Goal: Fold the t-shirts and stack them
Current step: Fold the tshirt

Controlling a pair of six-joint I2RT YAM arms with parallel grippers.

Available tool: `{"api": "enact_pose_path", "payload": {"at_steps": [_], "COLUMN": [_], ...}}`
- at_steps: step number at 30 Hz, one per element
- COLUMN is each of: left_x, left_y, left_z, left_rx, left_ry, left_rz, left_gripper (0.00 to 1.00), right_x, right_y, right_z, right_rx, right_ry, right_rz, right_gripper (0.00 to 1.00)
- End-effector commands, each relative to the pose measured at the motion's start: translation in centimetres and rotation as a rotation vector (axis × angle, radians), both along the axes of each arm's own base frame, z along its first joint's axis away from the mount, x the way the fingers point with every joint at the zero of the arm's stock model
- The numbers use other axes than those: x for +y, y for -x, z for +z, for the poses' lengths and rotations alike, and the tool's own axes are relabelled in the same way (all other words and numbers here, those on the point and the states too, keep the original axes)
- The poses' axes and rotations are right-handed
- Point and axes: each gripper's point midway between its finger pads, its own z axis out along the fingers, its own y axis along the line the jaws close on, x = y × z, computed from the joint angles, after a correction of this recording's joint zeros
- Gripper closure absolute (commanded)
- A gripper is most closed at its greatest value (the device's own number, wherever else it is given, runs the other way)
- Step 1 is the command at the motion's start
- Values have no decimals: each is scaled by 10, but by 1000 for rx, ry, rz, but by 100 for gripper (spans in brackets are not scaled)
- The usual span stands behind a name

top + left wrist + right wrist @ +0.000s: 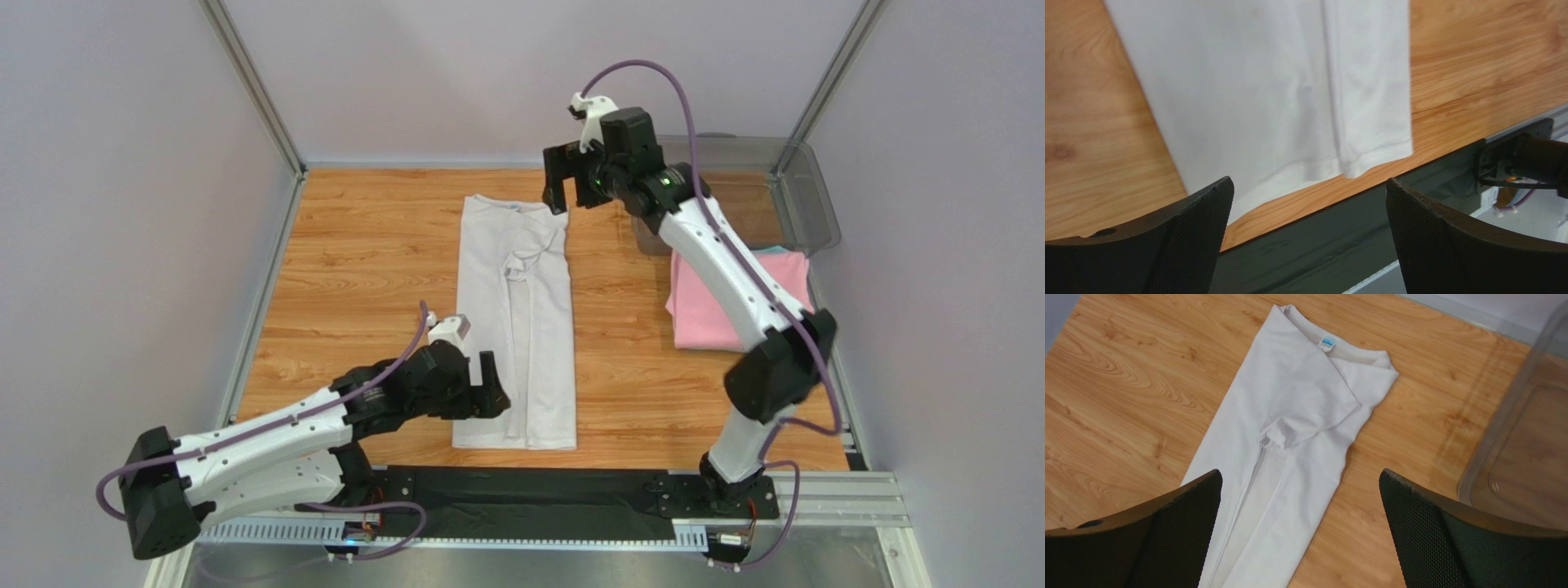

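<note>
Lying central, white tee (515, 321) runs 12–6, collar at 12. Pink tee (715, 312) at 3, part-hidden by right arm (724, 263); teal tee (775, 251) barely shows. Left gripper (493, 390) and right gripper (566, 196) gape, empty.

A warm wood-grain tabletop (356, 282) sits evenly lit inside a booth of plain pale lavender-grey walls (111, 184), with silver metal posts (252, 86) rising from its far corners, a clear plastic bin (812, 196) at the far right, and a black strip (540, 500) along the near edge.
</note>
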Motion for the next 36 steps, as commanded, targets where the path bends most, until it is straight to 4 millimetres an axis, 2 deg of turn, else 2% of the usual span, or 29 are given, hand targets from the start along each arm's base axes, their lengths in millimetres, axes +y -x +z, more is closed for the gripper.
{"api": "enact_pose_path", "payload": {"at_steps": [1, 2, 3, 4, 5, 8, 10, 11, 12, 14, 15, 16, 18, 19, 21, 22, 24, 27, 28, 29, 36], "left_x": [44, 47, 50, 52, 53, 59, 64, 66, 67, 66, 65, 66, 64, 66, 62, 62, 62, 65, 65, 65, 66], "left_y": [24, 27, 29, 33, 35, 46, 52, 52, 51, 49, 48, 46, 43, 42, 41, 42, 43, 45, 46, 46, 52], "left_z": [-37, -39, -40, -43, -45, -60, -71, -74, -77, -80, -80, -82, -82, -86, -88, -90, -93, -98, -99, -100, -102], "left_rx": [82, 89, 94, 102, 108, 153, 185, 185, 190, 178, 174, 170, 162, 166, 162, 172, 186, 205, 213, 216, 233], "left_ry": [-97, -90, -91, -74, -71, -73, -78, -83, -83, -79, -77, -84, -79, -92, -88, -104, -124, -147, -146, -147, -132], "left_rz": [67, 69, 74, 73, 69, 68, 80, 90, 104, 111, 112, 121, 133, 139, 135, 125, 123, 130, 132, 134, 126], "left_gripper": [0, 0, 0, 0, 0, 0, 1, 5, 6, 17, 21, 29, 35, 42, 48, 55, 64, 85, 97, 100, 100], "right_x": [-25, -33, -36, -40, -45, -53, -57, -59, -61, -60, -62, -60, -67, -70, -70, -68, -68, -57, -54, -51, -16], "right_y": [52, 65, 75, 93, 106, 141, 156, 165, 176, 193, 202, 212, 227, 233, 242, 250, 258, 281, 287, 292, 344], "right_z": [-29, -9, -14, -46, -36, -63, -74, -62, -83, -83, -99, -105, -125, -133, -146, -156, -169, -185, -191, -193, -222], "right_rx": [40, -36, -48, 5, -10, 58, 87, 62, 102, 114, 151, 181, 238, 258, 289, 320, 355, 433, 451, 465, 557], "right_ry": [66, 28, 30, 41, -22, -128, -178, -235, -241, -311, -311, -315, -278, -258, -236, -220, -193, -153, -136, -127, -3], "right_rz": [-209, -240, -257, -281, -289, -287, -294, -279, -274, -244, -239, -211, -221, -220, -206, -193, -186, -114, -100, -87, 72], "right_gripper": [0, 0, 0, 0, 0, 0, 0, 0, 0, 0, 0, 0, 0, 0, 0, 0, 0, 1, 1, 3, 5]}}
